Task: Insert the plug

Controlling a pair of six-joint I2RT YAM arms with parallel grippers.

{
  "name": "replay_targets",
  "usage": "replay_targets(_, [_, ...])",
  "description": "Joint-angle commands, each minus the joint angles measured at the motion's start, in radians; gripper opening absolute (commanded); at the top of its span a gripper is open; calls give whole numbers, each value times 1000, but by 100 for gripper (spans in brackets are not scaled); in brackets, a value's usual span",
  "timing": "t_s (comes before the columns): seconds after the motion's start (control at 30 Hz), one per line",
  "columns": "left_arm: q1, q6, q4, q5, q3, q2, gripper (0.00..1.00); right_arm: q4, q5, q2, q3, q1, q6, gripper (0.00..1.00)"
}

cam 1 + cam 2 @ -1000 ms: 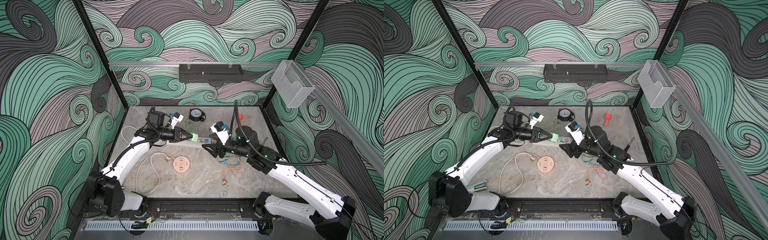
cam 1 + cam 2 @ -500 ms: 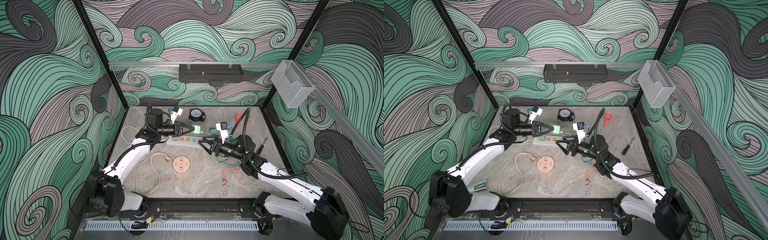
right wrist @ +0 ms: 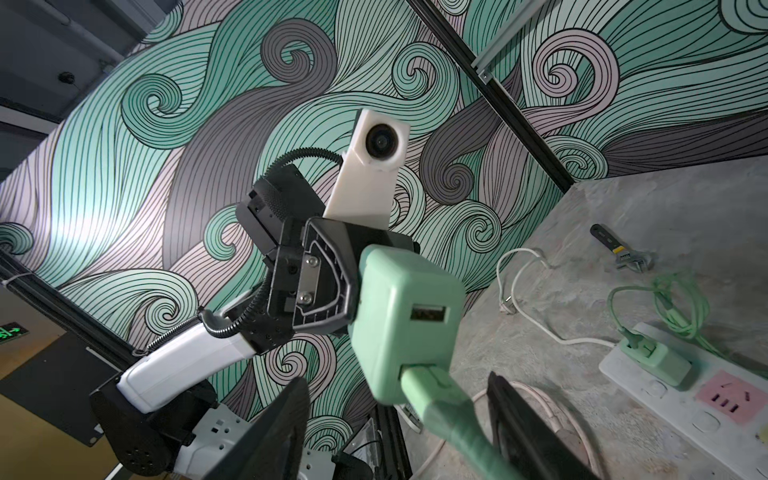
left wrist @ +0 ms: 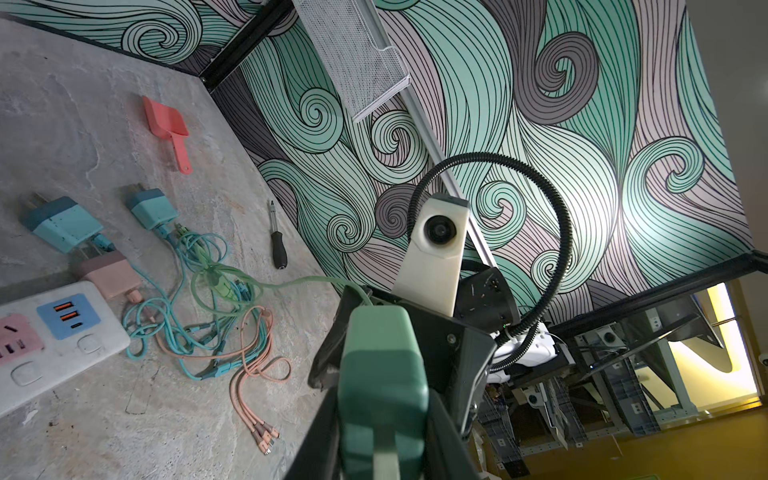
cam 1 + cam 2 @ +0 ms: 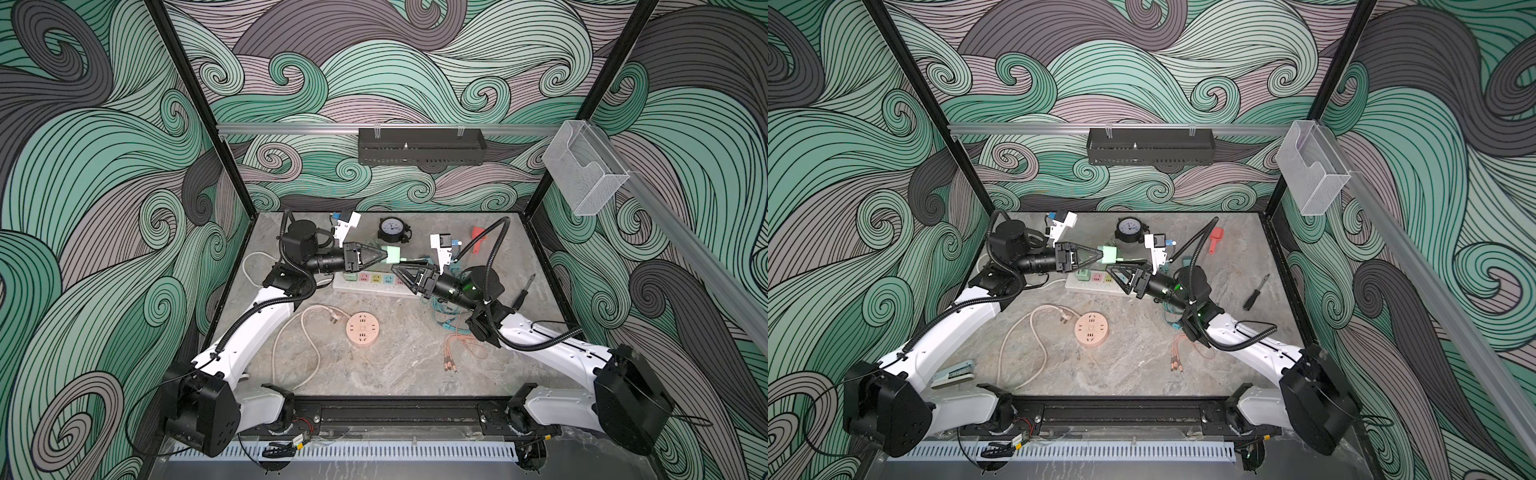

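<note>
Here, your left gripper (image 5: 383, 258) is clenched on a mint-green USB charger block (image 5: 391, 254), holding it in the air above the white power strip (image 3: 673, 405) at the back of the stone-look tabletop (image 5: 395, 357). The green USB plug (image 3: 422, 380), on its green cable (image 3: 469, 436), meets the block's face at one of two ports; the other port (image 3: 430, 311) is bare. You cannot tell from the right wrist view whether the plug is fully seated. Your right gripper (image 3: 397, 378) is released, with one finger (image 3: 270, 432) on each side of the plug and a clear gap on both sides, touching neither plug nor cable. In both top views the two grippers face each other tip to tip over the strip. A second green charger (image 3: 652, 359) sits plugged into the strip.
</note>
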Motion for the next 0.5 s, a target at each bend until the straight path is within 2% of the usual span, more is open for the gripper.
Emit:
replay_targets(0.0, [-9,-21,60,12,-11,-29,0,107,-9,18,36,-6,41,64])
replay_targets(0.3, [-11,-23,69,13,-29,-49,0,144,-25,60,82,-8,69,50])
replay_targets(0.47, [-10,-22,65,7,-29,-48,0,115,-32,56,91,-8,57,38])
